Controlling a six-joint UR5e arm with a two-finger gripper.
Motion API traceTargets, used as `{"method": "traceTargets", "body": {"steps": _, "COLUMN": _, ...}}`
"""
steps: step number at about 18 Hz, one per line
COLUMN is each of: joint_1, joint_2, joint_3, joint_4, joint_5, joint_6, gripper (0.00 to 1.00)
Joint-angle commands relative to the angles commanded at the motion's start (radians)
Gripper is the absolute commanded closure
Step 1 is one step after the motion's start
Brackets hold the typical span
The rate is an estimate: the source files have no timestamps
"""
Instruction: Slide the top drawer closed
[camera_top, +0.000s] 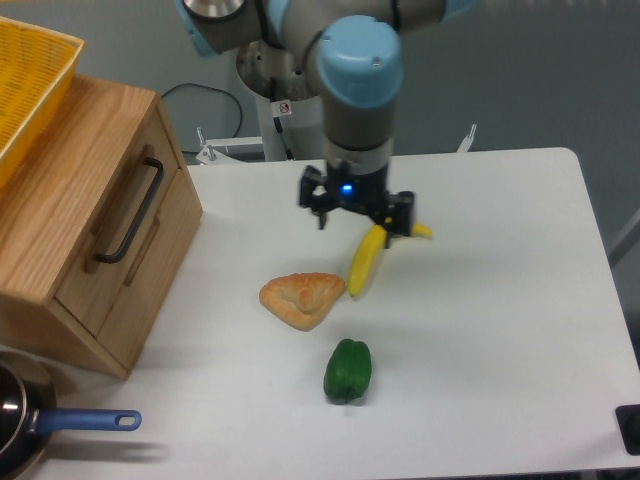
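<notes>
Fingers wide open, grip empty, over banana (364, 262), top drawer (128, 215) flush.

A white table (520, 330) with rounded corners fills most of the view, evenly lit, with soft shadows on its top. Behind its far edge runs a plain grey-blue wall (540, 70), with a black cable (205, 93) looping in front of it. Beyond the right edge a strip of grey floor (625, 215) shows.

White table (500, 330) carries banana (362, 266), pastry (301, 298), pepper (347, 370), perhaps pan (40, 425).
</notes>
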Motion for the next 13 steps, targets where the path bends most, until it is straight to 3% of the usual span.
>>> {"method": "traceTargets", "body": {"steps": 8, "joint_1": 0.158, "joint_2": -0.078, "joint_3": 0.014, "joint_4": 0.051, "joint_5": -0.005, "joint_6": 0.290, "gripper": 0.00}}
{"method": "traceTargets", "body": {"steps": 13, "joint_1": 0.215, "joint_2": -0.105, "joint_3": 0.017, "joint_4": 0.066, "joint_5": -0.005, "joint_6": 0.588, "gripper": 0.00}}
